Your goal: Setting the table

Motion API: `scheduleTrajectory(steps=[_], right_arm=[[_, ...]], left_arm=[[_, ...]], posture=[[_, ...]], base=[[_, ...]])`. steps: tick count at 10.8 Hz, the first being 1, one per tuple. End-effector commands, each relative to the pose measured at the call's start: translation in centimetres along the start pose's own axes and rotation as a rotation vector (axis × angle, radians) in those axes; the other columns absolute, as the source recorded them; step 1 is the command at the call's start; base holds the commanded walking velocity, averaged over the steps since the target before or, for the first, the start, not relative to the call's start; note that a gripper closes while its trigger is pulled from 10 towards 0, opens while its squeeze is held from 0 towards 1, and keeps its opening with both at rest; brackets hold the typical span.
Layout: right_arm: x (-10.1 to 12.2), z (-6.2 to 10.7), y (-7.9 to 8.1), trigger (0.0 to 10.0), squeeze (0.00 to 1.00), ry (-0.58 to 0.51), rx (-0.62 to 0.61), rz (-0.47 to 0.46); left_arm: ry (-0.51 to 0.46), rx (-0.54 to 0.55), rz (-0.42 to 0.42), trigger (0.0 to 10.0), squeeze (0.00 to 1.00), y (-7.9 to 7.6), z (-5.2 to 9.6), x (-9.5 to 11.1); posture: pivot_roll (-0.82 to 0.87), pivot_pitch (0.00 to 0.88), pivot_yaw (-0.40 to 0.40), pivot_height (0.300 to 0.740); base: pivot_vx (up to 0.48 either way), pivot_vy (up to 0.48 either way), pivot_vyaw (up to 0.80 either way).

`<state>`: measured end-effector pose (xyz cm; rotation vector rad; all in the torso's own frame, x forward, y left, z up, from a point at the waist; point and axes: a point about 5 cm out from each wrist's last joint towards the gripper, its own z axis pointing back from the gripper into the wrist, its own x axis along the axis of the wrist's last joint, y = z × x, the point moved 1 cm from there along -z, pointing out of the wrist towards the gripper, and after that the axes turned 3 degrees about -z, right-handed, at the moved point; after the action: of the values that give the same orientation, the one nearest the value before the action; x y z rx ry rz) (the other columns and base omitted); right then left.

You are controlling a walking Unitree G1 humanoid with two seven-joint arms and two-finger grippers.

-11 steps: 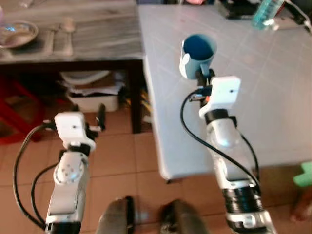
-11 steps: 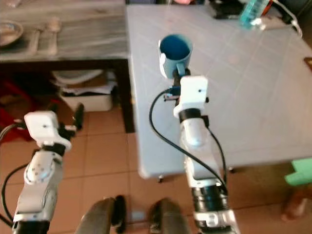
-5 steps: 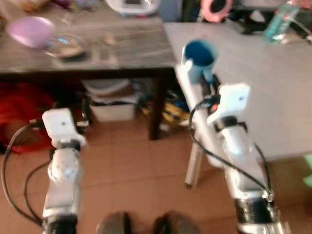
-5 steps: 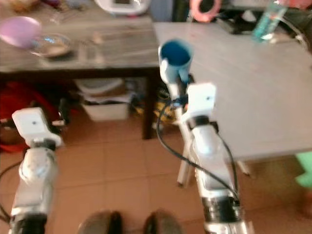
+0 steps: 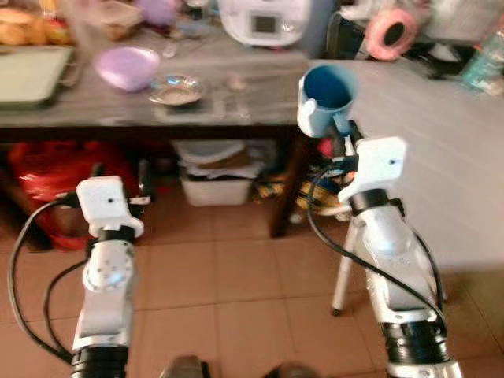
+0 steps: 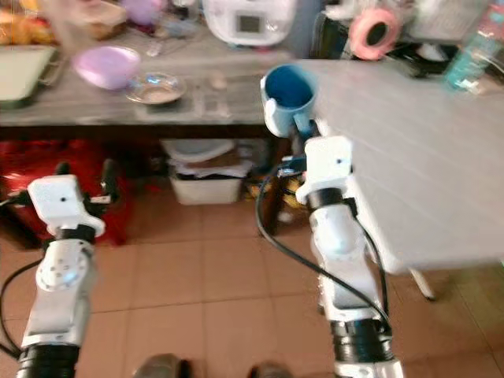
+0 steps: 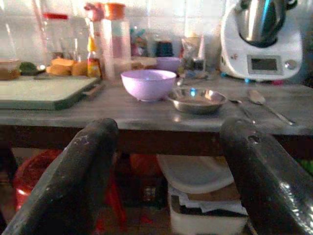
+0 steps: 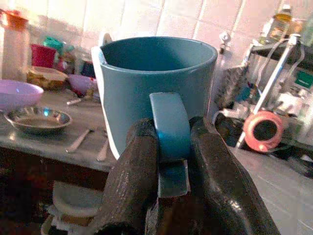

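— How was the light?
— Soft indoor daylight; the pale table looked washed out, and deep shade sat under the dark counter.
— Sharpness?
— Head views were smeared throughout. Wrist views were crisper, though the near black fingers were soft, and the metal bowl glinted.

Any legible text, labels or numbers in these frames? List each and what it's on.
None legible.
White appliance: its display is lit, but the characters are too blurred to read.
Bottles and jars behind the purple bowl: labels too small to read.
Blue mug in the right claw: plain, no print.
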<state>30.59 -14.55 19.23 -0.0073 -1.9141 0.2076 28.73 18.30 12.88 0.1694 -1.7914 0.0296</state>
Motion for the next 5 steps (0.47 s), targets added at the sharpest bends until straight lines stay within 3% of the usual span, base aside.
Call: scheduleTrajectory(steps=[1,4,5], right_arm=[[0.2,-0.2,-0.2,10.0,0.0,-0.006,-0.013,0.004],[0.2,-0.3,-0.1,10.0,0.0,-0.009,-0.009,0.008],[0.1,-0.4,-0.2,10.0,0.0,-0.007,-0.014,0.012]], left_arm=[[-0.016,-0.028,-0.004,10.0,0.0,-0.3,0.1,0.3],[-0.013,-0.048,0.012,10.0,0.0,-1.2,0.3,0.1],[-0.013,-0.057,0.016,10.0,0.0,-1.3,0.4,0.1]], posture=[[-0.02,0.081,-0.033,0.74],[-0.03,0.084,-0.036,0.74],[-0.03,0.086,-0.037,0.74]], base=[[0.48,0.0,0.8],[0.48,0.0,0.76],[0.48,0.0,0.0]])
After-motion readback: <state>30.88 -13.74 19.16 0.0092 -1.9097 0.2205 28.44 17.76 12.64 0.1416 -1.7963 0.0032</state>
